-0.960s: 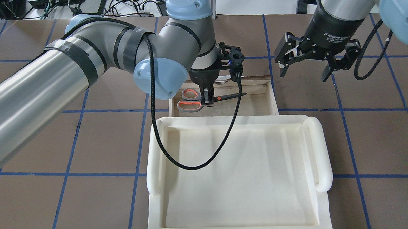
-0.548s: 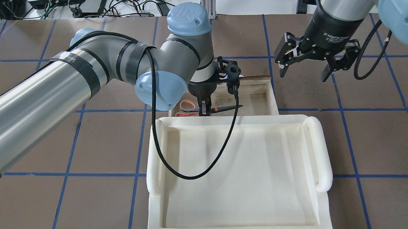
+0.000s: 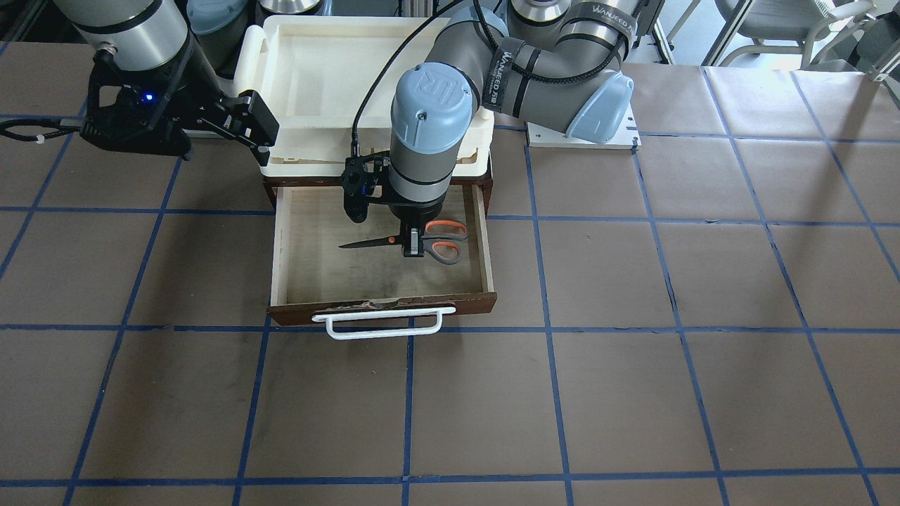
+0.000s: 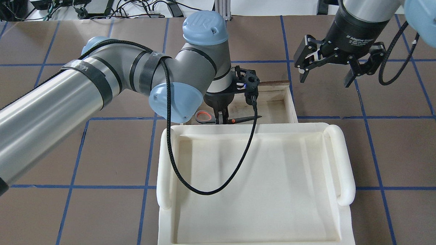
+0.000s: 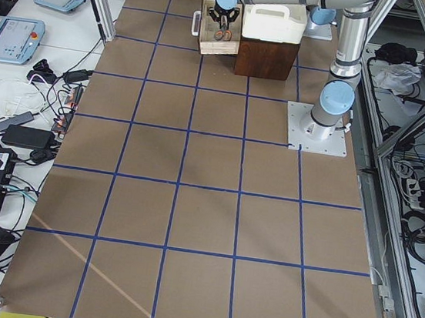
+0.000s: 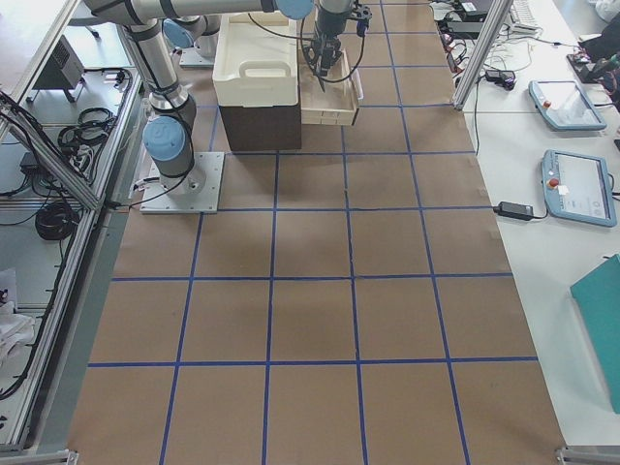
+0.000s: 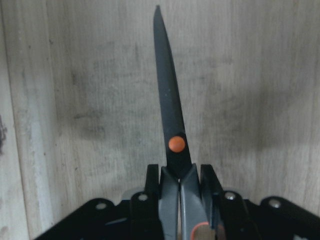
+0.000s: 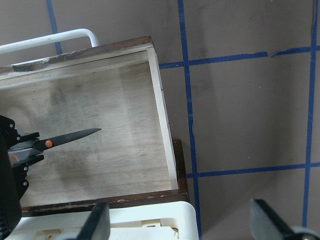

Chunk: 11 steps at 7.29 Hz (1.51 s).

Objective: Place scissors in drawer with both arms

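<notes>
i've got the left gripper [image 3: 413, 247] down inside the open drawer [image 3: 484, 242], fingers clenched on the scissors [image 3: 444, 251] just on the handle side of the orange pivot. the blades are closed and lie level, tip pointing toward the robot's right side of the drawer, finger loops toward its left wall. from the wrist view the blade sits low over the plywood floor, but i cannot tell whether it is actually touching. the right gripper [image 4: 324, 81] hangs over the table off the drawer's right side, fingers spread wide and holding nothing.

my worry from here is the release. if the scissors are not fully down when i let go, they could drop, bounce and skid toward a wall. the loops sit just beside the fingers, so a careless lift might snag one and drag the pair back up. the wrist is also near the front edge of the foam tray [image 4: 341, 166] on top of the box, and its cable [image 4: 201, 189] droops across that tray, so a fast retreat could nudge or hook it. the white bar handle [image 3: 383, 325] on the far side is untouched, and a hard shove to close would slide the scissors.
</notes>
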Each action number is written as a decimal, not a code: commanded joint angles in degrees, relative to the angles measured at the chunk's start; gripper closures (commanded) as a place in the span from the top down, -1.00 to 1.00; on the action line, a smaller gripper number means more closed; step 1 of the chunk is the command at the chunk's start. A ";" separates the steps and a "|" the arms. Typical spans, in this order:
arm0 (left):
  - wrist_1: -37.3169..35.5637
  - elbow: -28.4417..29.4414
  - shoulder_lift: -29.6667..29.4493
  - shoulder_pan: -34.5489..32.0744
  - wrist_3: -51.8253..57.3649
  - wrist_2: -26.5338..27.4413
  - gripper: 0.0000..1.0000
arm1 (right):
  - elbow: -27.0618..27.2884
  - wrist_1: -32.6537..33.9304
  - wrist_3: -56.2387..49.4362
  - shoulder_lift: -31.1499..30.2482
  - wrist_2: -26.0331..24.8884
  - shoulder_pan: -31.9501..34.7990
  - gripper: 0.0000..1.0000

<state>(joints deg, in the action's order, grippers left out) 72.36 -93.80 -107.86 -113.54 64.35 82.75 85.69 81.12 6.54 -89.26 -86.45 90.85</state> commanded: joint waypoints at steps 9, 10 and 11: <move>4.43 3.88 12.65 13.93 1.02 1.19 1.00 | 0.00 0.09 0.14 0.05 0.23 0.03 1.00; 8.46 4.23 15.28 16.39 2.00 2.41 1.00 | 0.00 0.09 0.23 0.14 0.23 0.03 1.00; 12.42 5.28 17.49 19.12 1.66 8.86 1.00 | 0.00 0.09 0.23 0.14 0.15 0.03 1.00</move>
<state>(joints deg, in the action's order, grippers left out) 80.19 -89.44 -93.20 -97.72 65.77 86.33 85.69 81.21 6.73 -89.16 -86.24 90.88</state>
